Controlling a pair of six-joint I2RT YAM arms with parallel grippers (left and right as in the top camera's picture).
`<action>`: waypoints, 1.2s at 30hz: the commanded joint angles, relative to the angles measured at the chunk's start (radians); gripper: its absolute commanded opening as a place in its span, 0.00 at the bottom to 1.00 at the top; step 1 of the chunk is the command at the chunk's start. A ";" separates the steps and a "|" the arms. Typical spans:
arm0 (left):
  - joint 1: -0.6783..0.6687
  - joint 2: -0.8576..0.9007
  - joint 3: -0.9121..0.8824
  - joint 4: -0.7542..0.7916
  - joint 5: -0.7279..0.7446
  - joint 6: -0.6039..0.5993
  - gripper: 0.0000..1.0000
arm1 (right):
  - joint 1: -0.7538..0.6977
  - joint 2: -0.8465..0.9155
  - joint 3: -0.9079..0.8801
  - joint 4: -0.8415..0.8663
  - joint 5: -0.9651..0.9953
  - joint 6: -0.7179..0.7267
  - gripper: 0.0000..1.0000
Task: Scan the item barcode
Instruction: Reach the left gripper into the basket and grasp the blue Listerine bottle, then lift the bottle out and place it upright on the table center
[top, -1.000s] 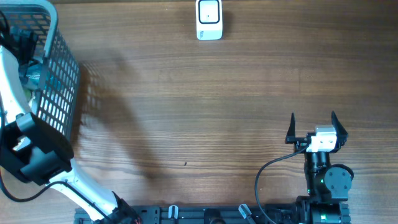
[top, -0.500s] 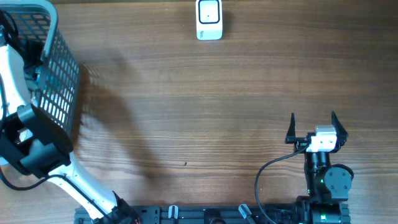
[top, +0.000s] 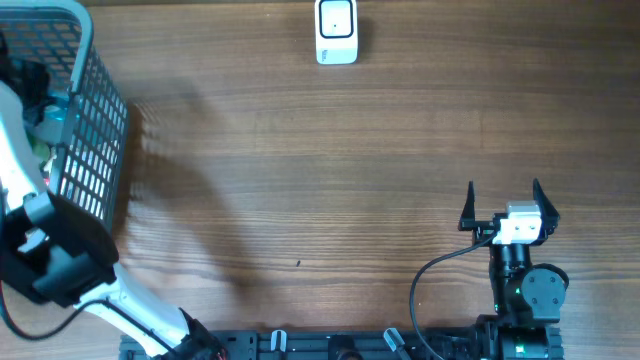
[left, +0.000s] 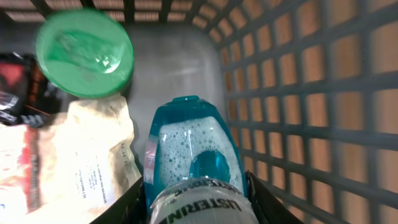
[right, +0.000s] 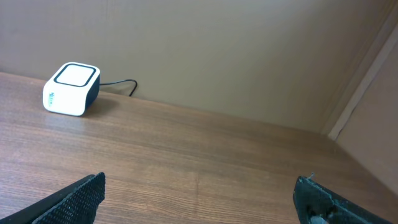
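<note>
A blue mouthwash bottle (left: 193, 155) with a white label lies in the grey mesh basket (top: 95, 120) at the table's left edge; it shows as a teal patch (top: 55, 112) in the overhead view. My left gripper (left: 193, 208) reaches down into the basket, and its black fingers (left: 134, 202) press against both sides of the bottle. The white barcode scanner (top: 336, 30) sits at the far middle of the table and also shows in the right wrist view (right: 71, 88). My right gripper (top: 503, 205) rests wide open near the front right, holding nothing.
Inside the basket, a green round lid (left: 84, 50), a pale paper packet (left: 68, 162) and a dark packet (left: 12, 87) crowd the bottle's left side. The basket's mesh wall (left: 311, 112) stands close on its right. A cable runs from the scanner along the back wall.
The left gripper's jaws have narrowed from wide open onto the mouthwash bottle, and the left arm has shifted slightly over the basket. The right arm has not moved.
</note>
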 joint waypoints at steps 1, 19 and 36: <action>0.019 -0.115 0.020 0.000 -0.003 -0.002 0.36 | 0.004 -0.008 -0.001 0.002 0.014 -0.006 1.00; 0.019 -0.566 0.020 0.016 0.459 -0.087 0.37 | 0.004 -0.008 -0.001 0.002 0.014 -0.006 1.00; -0.485 -0.310 0.020 -0.137 0.488 -0.035 0.41 | 0.004 -0.008 -0.001 0.002 0.014 -0.006 1.00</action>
